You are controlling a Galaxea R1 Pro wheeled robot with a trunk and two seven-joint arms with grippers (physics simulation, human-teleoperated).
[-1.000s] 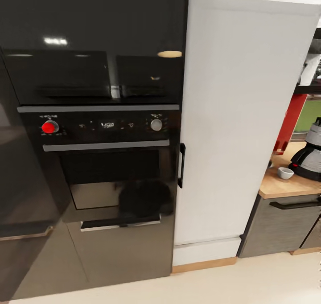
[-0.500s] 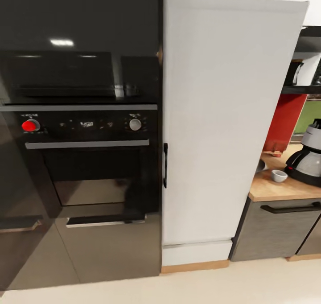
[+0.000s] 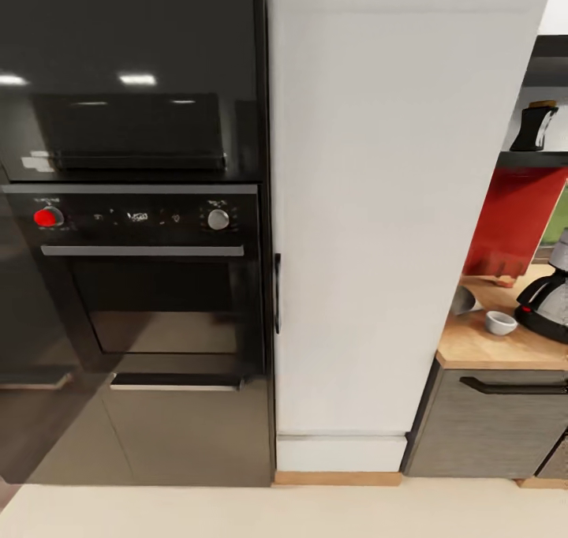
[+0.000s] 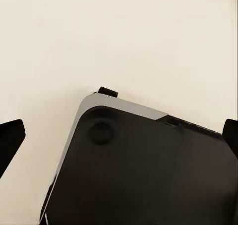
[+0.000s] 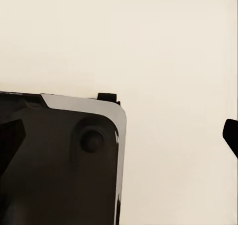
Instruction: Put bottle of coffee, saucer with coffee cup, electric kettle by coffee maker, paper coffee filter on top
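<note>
Head view, left to right: black built-in oven [image 3: 142, 285] with a red knob [image 3: 45, 217], then a tall white cabinet [image 3: 379, 207], then a wooden countertop [image 3: 489, 345] at the far right. On it sits a small white cup [image 3: 500, 322], just beside the coffee maker [image 3: 548, 297] cut off by the edge. A dark bottle [image 3: 535, 126] stands on the shelf above. Wrist views: left gripper [image 4: 119, 136] and right gripper [image 5: 119, 136] fingers spread wide over the robot's dark base [image 4: 144, 170] and pale floor [image 4: 119, 31], holding nothing.
</note>
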